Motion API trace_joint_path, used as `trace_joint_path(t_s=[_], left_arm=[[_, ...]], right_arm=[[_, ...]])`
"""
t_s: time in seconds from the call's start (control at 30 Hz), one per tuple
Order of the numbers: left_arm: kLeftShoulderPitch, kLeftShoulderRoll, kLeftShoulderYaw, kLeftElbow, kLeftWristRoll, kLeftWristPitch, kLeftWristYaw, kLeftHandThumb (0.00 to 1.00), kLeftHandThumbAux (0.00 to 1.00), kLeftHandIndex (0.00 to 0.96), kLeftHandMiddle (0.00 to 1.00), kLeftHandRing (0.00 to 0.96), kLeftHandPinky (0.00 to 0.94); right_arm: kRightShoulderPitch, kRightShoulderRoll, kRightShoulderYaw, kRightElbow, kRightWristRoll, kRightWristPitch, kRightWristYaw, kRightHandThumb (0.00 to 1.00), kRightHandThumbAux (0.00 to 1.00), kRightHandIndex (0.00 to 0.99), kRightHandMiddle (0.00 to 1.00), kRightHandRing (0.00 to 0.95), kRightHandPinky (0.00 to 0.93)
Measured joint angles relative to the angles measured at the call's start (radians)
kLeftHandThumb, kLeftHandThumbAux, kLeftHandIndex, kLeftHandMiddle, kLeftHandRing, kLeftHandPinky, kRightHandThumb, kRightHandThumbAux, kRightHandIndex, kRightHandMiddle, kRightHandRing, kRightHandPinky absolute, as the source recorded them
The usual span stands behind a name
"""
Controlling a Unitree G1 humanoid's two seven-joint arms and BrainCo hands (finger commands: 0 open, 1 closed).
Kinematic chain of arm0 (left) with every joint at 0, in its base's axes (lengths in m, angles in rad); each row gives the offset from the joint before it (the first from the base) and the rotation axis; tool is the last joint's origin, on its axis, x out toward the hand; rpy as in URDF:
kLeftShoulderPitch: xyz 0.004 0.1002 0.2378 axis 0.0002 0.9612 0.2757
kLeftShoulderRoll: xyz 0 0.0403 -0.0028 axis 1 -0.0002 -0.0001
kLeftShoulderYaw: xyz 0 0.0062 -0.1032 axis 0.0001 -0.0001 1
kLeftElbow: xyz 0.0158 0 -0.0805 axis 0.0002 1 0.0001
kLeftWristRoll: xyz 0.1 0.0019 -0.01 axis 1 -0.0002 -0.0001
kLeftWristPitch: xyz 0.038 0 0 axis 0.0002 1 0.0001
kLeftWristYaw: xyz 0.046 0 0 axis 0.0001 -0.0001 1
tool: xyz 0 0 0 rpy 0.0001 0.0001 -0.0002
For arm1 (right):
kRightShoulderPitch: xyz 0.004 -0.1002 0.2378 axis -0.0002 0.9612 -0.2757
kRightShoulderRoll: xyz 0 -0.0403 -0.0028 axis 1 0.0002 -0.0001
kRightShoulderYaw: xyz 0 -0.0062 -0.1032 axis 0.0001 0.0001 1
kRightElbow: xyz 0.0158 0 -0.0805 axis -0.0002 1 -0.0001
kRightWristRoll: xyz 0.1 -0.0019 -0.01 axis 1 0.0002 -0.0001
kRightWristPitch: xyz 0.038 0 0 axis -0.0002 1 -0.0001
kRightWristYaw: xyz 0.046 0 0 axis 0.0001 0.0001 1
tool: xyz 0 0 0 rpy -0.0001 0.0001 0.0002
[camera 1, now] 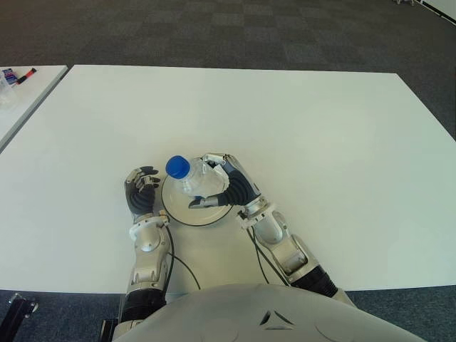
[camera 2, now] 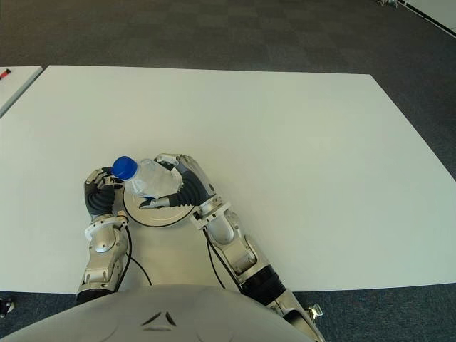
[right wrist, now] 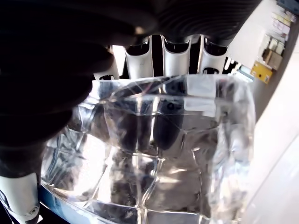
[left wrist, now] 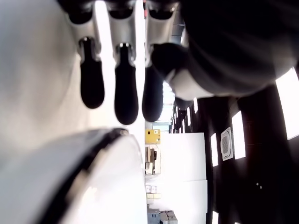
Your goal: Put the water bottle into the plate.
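side table: I see the corner of a second white top [camera 1: 28, 89] far out past the left fingers, with a red-and-black marker [camera 1: 26, 74] and a small packet [camera 1: 8, 75] on it; print too small for me to read.
left hand: [camera 1: 141, 191] just outside the plate's left rim, fingers [left wrist: 126, 91] half curled side by side, holding nothing; I can't tell if they touch the rim.
plate: [camera 1: 173, 216] round, white with a dark rim, on the table between the two hands, right under the right fingers.
water bottle: [camera 1: 194, 178] clear, crinkled plastic, blue cap [camera 1: 178, 167] pointing toward the left hand. Body over the plate; I can't tell if it sits on the plate yet.
right hand: [camera 1: 228, 187] wrapped on the bottle, fingers [right wrist: 176, 58] over the far side, thumb on the near side.
table: [camera 1: 320, 142] plain white, bare beyond the right fingers.
floor: dark grey checked carpet [camera 1: 235, 32] past the table's far edge.
labels: no readable writing on the bottle.
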Motion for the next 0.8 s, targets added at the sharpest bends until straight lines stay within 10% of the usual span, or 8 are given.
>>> trace_joint_path(t_s=[0.8], left_arm=[[-0.014,-0.001,0.000,0.003,-0.010,0.011,0.000,0.832,0.679,0.402,0.491,0.577,0.531]], right_arm=[[-0.059,0.008,-0.024,0.140,-0.051,-0.002,0.004,0.858,0.672,0.414,0.541,0.904,0.882]])
